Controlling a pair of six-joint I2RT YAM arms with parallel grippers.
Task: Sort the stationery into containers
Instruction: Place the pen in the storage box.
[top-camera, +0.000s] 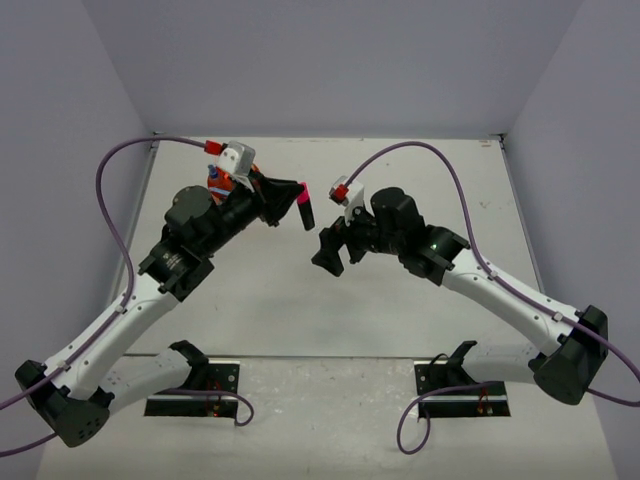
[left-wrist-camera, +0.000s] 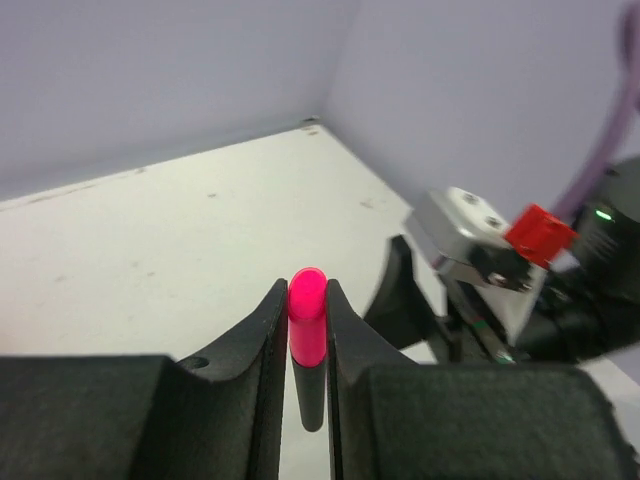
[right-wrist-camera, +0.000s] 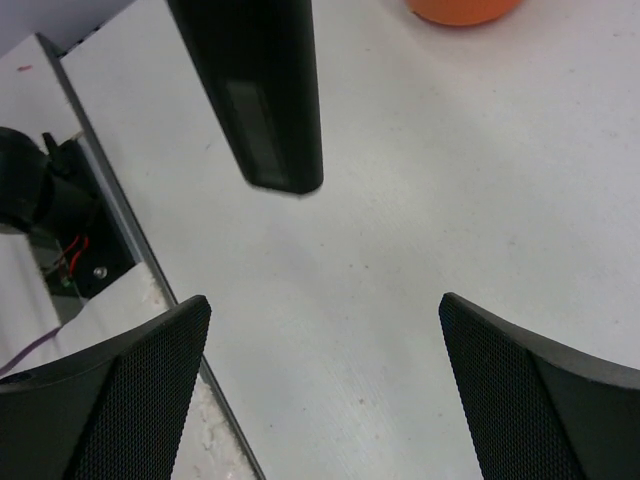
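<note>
My left gripper (top-camera: 300, 192) is shut on a black highlighter with a pink end (top-camera: 305, 207) and holds it in the air above the middle of the table. In the left wrist view the pink end (left-wrist-camera: 307, 300) sticks up between the closed fingers (left-wrist-camera: 262, 330). My right gripper (top-camera: 329, 250) is open and empty, just right of and below the highlighter. In the right wrist view the highlighter's black body (right-wrist-camera: 262, 90) hangs above my open right gripper (right-wrist-camera: 322, 310). The orange tub (top-camera: 229, 184) is mostly hidden behind my left wrist; its edge shows in the right wrist view (right-wrist-camera: 462, 10).
The white table (top-camera: 400, 170) is walled at the back and sides. My right arm's finger and wrist camera (left-wrist-camera: 470, 240) show close by in the left wrist view. A table edge with a metal rail (right-wrist-camera: 110, 200) runs at the left of the right wrist view.
</note>
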